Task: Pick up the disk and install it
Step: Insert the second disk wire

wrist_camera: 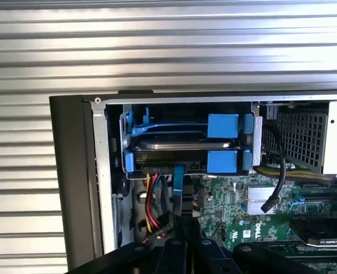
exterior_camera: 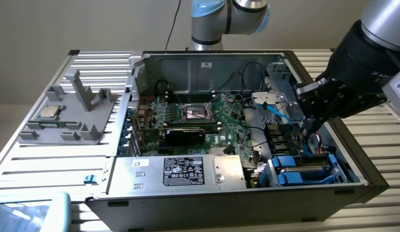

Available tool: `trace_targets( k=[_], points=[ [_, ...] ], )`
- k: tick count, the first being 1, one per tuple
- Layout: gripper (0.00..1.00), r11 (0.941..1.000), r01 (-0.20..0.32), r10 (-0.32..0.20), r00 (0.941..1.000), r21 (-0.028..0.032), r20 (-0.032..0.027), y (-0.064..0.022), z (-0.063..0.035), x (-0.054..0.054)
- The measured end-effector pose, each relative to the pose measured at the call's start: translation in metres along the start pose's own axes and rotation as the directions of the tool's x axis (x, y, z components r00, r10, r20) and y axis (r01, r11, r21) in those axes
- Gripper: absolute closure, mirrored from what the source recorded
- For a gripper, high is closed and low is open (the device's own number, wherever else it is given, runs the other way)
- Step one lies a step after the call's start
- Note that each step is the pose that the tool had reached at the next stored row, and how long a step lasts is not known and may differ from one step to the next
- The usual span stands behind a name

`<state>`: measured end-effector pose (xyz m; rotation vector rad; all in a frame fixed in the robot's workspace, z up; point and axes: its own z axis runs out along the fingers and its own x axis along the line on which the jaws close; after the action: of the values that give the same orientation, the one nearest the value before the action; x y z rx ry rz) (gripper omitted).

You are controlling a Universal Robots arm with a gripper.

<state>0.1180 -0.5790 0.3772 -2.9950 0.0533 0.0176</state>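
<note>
The disk (wrist_camera: 182,147) sat in its blue carrier in the bay at the corner of the case (exterior_camera: 354,191), long axis along the case's long side wall, directly ahead of the gripper (wrist_camera: 185,228), whose fingers were closed, holding nothing.

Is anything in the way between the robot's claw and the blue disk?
Nothing solid blocks it. The disk already sits in the drive cage at the case corner. The gripper hangs just outside it, with a light blue cable and red-yellow wires between them.
</note>
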Motion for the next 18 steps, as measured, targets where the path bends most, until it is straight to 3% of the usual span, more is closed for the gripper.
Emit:
trace_targets(
  k=[14,16,18],
  points=[
    [0.89,1.0000,0.001,-0.001,1.0000,-0.0009,0.0002,0.0003,0.0002,0.0000],
    [0.89,0.9999,0.000,0.000,1.0000,-0.0153,-0.0018,0.0003,0.0006,0.0001],
    [0.89,0.9991,-0.002,0.002,1.0000,-0.0419,-0.0040,0.0002,0.0009,0.0000]
  ],
)
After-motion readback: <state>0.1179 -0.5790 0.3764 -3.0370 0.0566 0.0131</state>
